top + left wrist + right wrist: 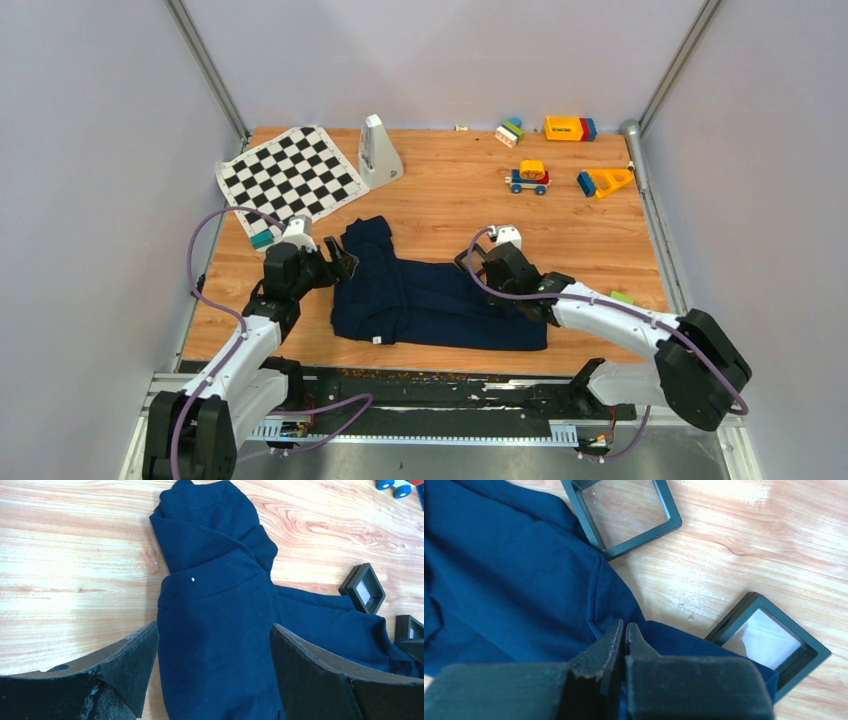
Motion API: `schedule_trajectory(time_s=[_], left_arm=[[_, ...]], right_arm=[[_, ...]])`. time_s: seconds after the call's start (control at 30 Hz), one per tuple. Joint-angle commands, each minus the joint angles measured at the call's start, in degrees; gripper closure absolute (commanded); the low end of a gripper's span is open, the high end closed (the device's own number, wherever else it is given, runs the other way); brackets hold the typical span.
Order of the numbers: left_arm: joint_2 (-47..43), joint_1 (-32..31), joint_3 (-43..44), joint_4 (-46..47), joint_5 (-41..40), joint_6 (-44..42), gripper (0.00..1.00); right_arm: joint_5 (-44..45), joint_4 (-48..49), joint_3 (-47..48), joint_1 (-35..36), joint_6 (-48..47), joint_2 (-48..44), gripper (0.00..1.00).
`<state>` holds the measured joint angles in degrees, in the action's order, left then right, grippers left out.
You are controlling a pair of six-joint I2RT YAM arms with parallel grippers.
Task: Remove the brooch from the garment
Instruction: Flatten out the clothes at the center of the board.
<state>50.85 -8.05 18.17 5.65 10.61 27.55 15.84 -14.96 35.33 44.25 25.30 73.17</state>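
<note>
Garment (430,300) lies flattened on the counter (450,200), one piece; I spot no brooch on it from above. Left wrist: my left claw (215,650) is spread, cloth directly beneath and ahead, one white speck (192,579) beyond the tips. Right wrist: my right claw (624,630) is pressed together at the cloth's edge, two black frames (644,539) ahead and right. Pulling blind would likely drag the cloth into those frames.
</note>
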Motion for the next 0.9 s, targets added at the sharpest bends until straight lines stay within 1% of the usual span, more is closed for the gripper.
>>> schedule_trajectory(time_s=[0.0,0.1,0.33,0.43,0.57,0.67,0.77,0.8,0.87], left_arm=[[-0.6,0.0,0.9,2.8,3.1,-1.3,0.12],[-2.0,-0.9,0.3,4.6,4.5,-1.3,0.13],[-1.1,-10.0,1.9,5.2,-0.4,-4.6,0.14],[-0.3,-10.5,2.9,3.7,-1.6,-5.0,0.15],[-0.8,-10.4,2.7,3.5,-1.2,-5.2,0.16],[-0.6,-10.5,2.6,3.5,-0.7,-5.3,0.17],[0.1,-10.5,3.0,3.6,0.5,-5.2,0.22],[0.5,-10.6,3.1,3.9,0.8,-5.2,0.28],[1.0,-10.6,3.4,4.2,2.7,-5.2,0.33]], right_arm=[[-1.0,-3.4,4.6,0.5,1.5,-6.4,1.0],[-3.4,-6.3,8.5,0.5,1.0,-9.8,1.0],[-10.7,-10.1,19.5,0.5,-0.6,-15.4,1.0],[-12.7,-11.8,24.3,0.5,-1.1,-16.3,1.0],[-13.9,-14.8,31.8,0.5,-1.8,-16.0,1.0],[-14.8,-16.2,34.8,0.5,-2.3,-15.3,1.0],[-14.9,-16.8,35.4,0.5,-2.4,-14.8,1.0],[-15.9,-16.8,35.2,0.5,-2.4,-14.8,1.0],[-17.0,-16.8,34.8,0.5,-2.4,-14.7,1.0]])
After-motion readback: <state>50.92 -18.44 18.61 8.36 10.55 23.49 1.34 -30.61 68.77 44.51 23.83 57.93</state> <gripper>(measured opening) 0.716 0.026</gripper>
